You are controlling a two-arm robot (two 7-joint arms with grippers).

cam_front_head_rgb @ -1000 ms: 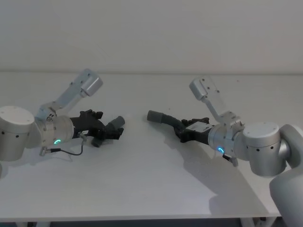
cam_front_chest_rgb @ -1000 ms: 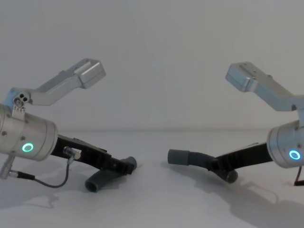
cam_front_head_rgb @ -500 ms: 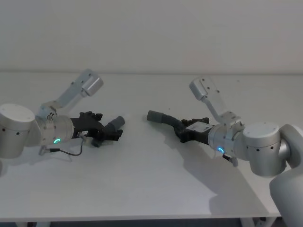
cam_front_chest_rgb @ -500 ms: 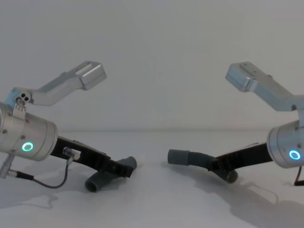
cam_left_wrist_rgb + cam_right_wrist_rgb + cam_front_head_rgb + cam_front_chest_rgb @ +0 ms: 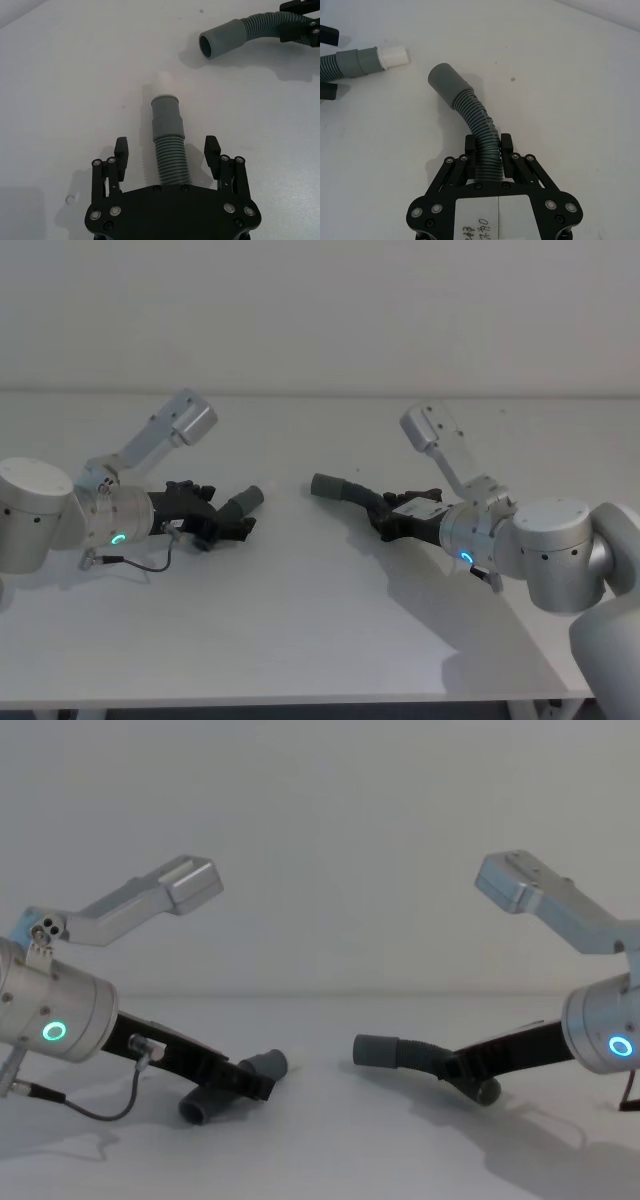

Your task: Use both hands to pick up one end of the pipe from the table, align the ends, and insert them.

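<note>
your right gripper [image 5: 488,144] is clamped on the ribbed body of the plain-cuffed hose piece [image 5: 479,122], well behind the cuff [image 5: 446,81], so its open mouth is free and faces the other piece. your left gripper [image 5: 167,147] stands wide open, one finger on each side of the white-tipped piece [image 5: 172,165] without touching it. that piece lies on the table [image 5: 320,620]. grip low on the ribs, i'd say, so the white tip [image 5: 163,82] is clear for insertion.
</note>
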